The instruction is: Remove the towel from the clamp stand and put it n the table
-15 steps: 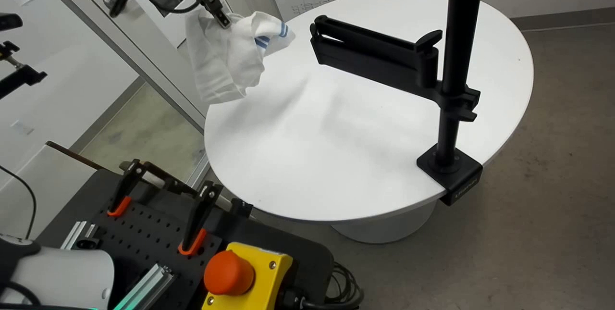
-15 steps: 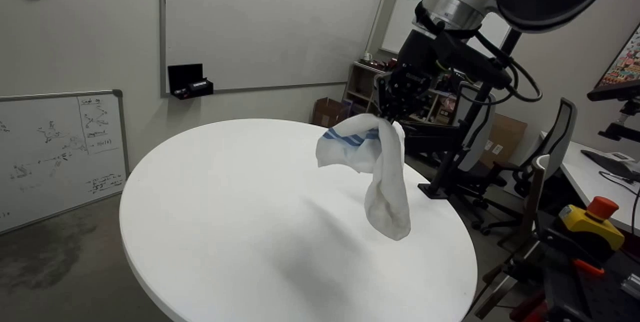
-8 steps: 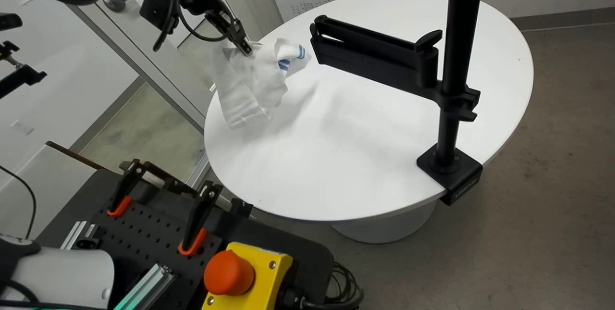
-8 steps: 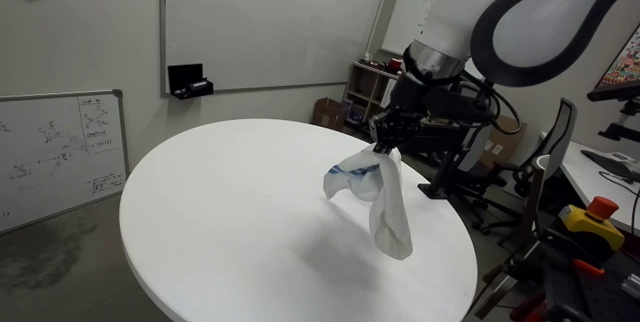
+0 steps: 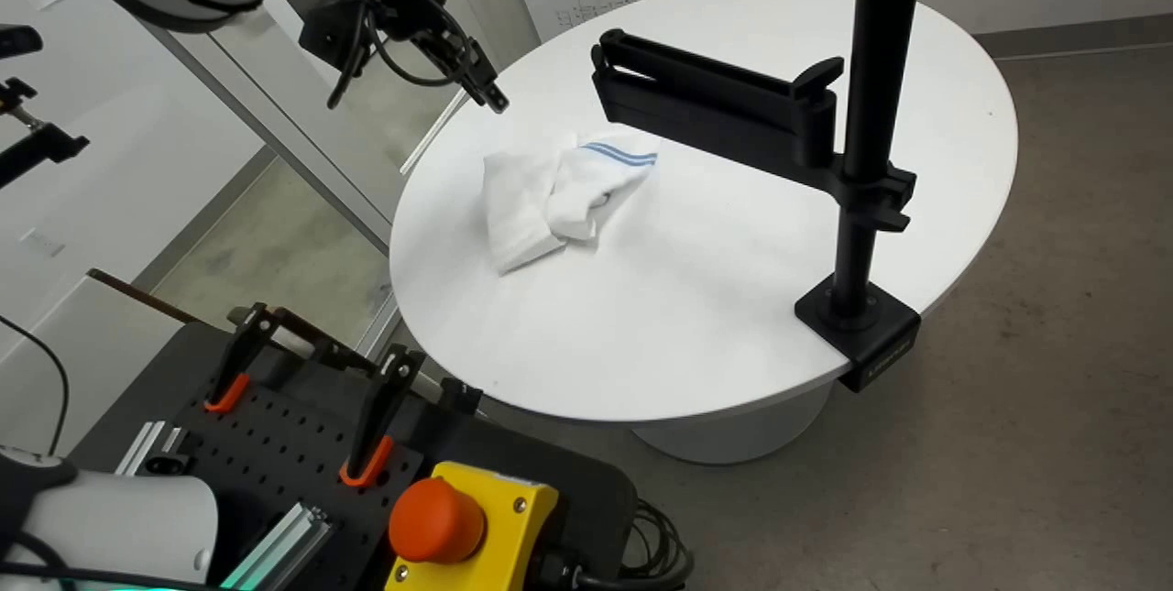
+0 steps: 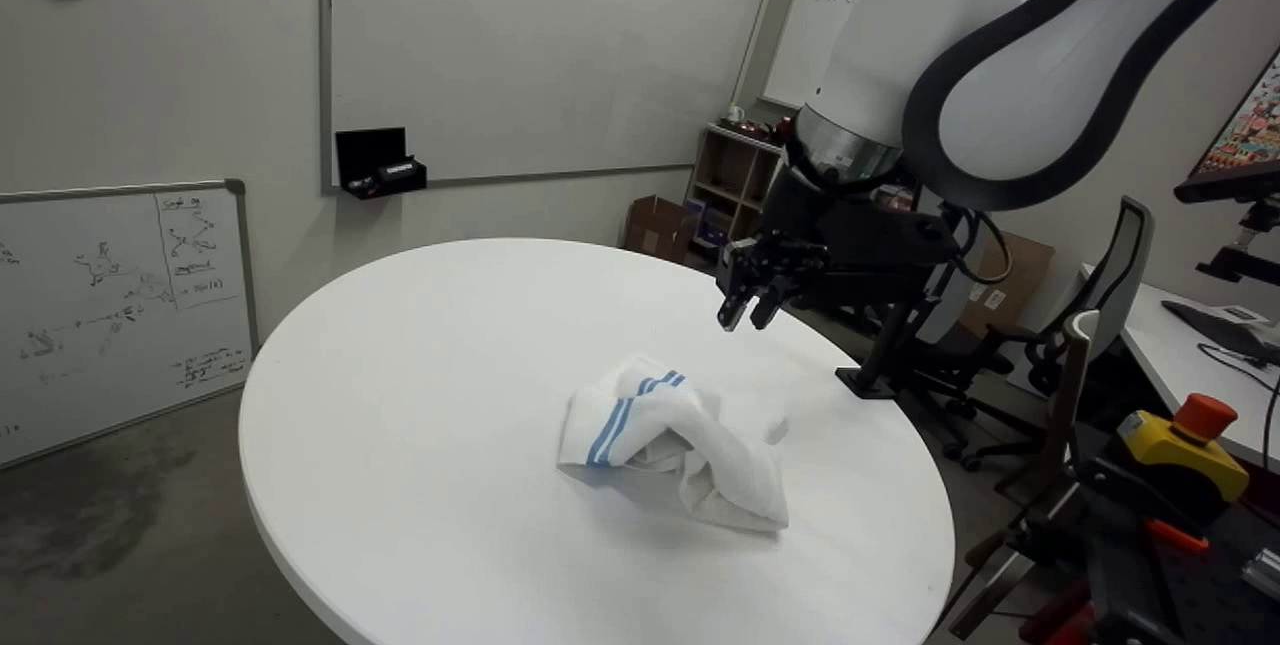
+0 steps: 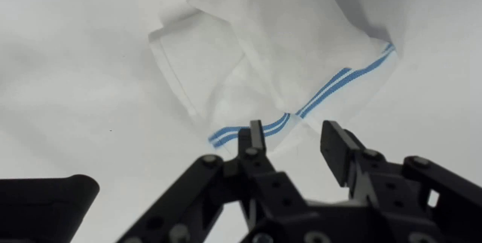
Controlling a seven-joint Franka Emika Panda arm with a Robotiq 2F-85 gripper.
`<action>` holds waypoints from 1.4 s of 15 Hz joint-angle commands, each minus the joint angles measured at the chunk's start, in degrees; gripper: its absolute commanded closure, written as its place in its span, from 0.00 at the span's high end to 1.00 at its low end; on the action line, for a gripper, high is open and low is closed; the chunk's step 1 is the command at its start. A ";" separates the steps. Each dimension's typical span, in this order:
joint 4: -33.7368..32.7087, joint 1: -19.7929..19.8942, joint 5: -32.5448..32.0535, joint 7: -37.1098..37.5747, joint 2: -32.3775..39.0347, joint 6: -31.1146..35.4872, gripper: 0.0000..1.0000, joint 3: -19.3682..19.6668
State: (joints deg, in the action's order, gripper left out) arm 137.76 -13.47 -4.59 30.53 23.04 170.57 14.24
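The white towel with blue stripes (image 5: 522,206) lies crumpled on the round white table (image 5: 641,344). It also shows in an exterior view (image 6: 720,455) and in the wrist view (image 7: 293,39). My gripper (image 5: 495,102) is open and empty above the table, apart from the towel. Its two fingers stand apart in an exterior view (image 6: 746,315) and in the wrist view (image 7: 292,137), where the towel lies beyond the fingertips. The black clamp stand (image 5: 724,105) is fixed to the table edge and nothing hangs on its arm. Its base (image 6: 865,382) is plainly visible, clear of my arm.
A black bench with orange-tipped clamps (image 5: 376,426) and a yellow box with a red button (image 5: 486,518) stands near the table. A dark rounded shape (image 7: 45,201) shows at the wrist view's lower left. Chairs (image 6: 1090,305) and a whiteboard (image 6: 120,305) stand around the table.
The towel hung from my gripper in the air. The gripper moved down over the table and opened. The towel dropped from it and now lies on the table.
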 commanded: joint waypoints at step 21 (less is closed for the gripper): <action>-0.17 4.55 7.77 -0.86 -12.55 -8.10 1.00 -7.57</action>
State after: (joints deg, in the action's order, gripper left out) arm 137.63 -10.56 3.77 29.37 10.49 162.44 8.18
